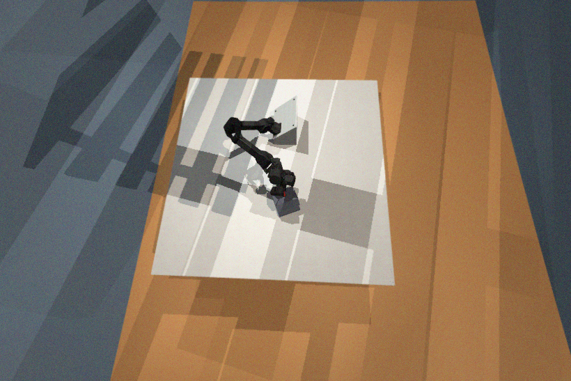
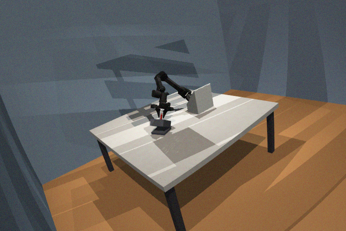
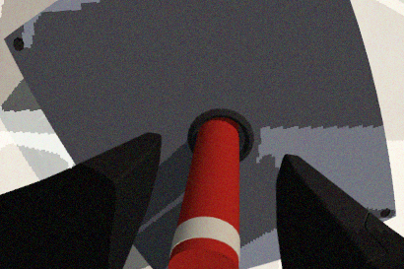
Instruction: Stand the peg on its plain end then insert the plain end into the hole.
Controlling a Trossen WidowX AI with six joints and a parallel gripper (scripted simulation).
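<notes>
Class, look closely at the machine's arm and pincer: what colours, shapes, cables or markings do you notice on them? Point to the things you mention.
The arm (image 1: pixel 248 149) (image 2: pixel 173 82) is black, built from slim links joined by chunky, blocky joints. The pincer (image 1: pixel 282 193) (image 2: pixel 161 116) (image 3: pixel 221 158) is black too, with two wedge-shaped fingers that narrow towards their tips. I cannot make out cables or markings.
</notes>
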